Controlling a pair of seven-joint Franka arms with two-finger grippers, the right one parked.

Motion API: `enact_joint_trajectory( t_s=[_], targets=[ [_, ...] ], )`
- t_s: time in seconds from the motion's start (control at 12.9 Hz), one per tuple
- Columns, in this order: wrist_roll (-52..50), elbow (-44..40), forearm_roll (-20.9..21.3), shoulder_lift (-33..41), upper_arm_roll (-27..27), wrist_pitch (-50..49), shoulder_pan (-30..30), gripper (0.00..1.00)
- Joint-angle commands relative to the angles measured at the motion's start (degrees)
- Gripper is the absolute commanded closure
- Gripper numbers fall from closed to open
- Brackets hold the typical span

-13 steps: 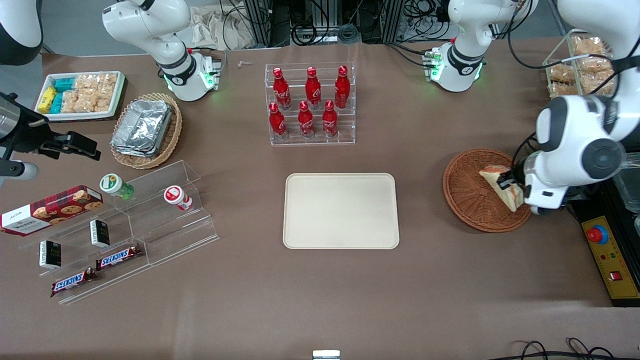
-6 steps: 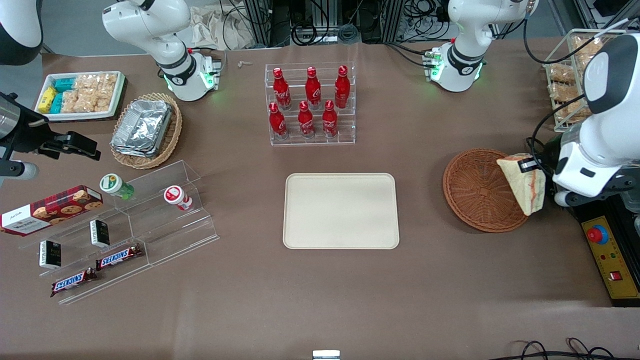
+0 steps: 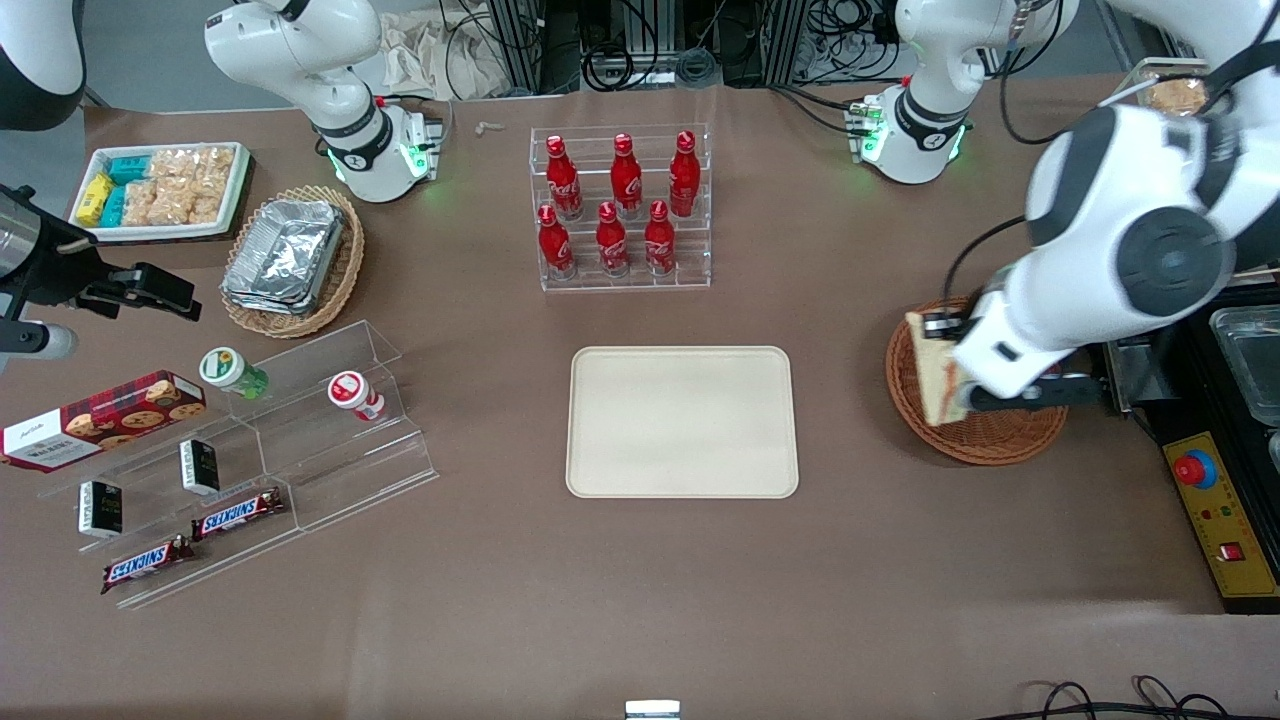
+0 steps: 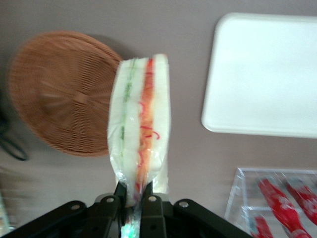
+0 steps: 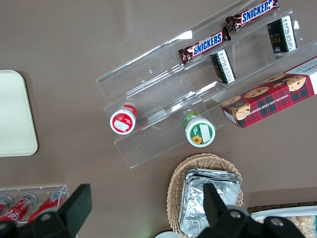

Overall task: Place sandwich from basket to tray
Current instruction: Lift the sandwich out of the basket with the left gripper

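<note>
My gripper (image 3: pixel 948 372) is shut on the sandwich (image 3: pixel 932 368), a wrapped white wedge with red-orange and green filling (image 4: pixel 140 119). It holds it in the air above the edge of the reddish-brown woven basket (image 3: pixel 910 385) that faces the tray. In the left wrist view the two black fingers (image 4: pixel 147 201) pinch the wedge's end, with the basket (image 4: pixel 59 89) below it and empty. The cream-beige tray (image 3: pixel 682 421) lies flat and bare at the table's middle; it also shows in the left wrist view (image 4: pixel 267 69).
A clear rack of red bottles (image 3: pixel 620 205) stands farther from the front camera than the tray. Toward the parked arm's end are a tan basket with foil trays (image 3: pixel 290 255), a snack tray (image 3: pixel 160 188) and clear steps with snacks (image 3: pixel 250 450). A control box (image 3: pixel 1225 520) sits at the working arm's end.
My gripper lifted the sandwich out of the basket, swung out past the basket's rim, then carried it back over the basket toward the tray.
</note>
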State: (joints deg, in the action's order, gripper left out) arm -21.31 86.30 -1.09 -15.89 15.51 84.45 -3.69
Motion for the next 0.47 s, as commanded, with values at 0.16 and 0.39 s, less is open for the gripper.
enact_joint_trajectory(
  t_s=[0.16, 0.39],
  targets=[
    [-5.24, -4.65, -2.6, -5.28, 0.04, -0.6, -3.59, 1.0],
    [-3.3, -3.95, -2.26, -6.51, 1.88, 3.09, -3.86, 1.0]
  ],
)
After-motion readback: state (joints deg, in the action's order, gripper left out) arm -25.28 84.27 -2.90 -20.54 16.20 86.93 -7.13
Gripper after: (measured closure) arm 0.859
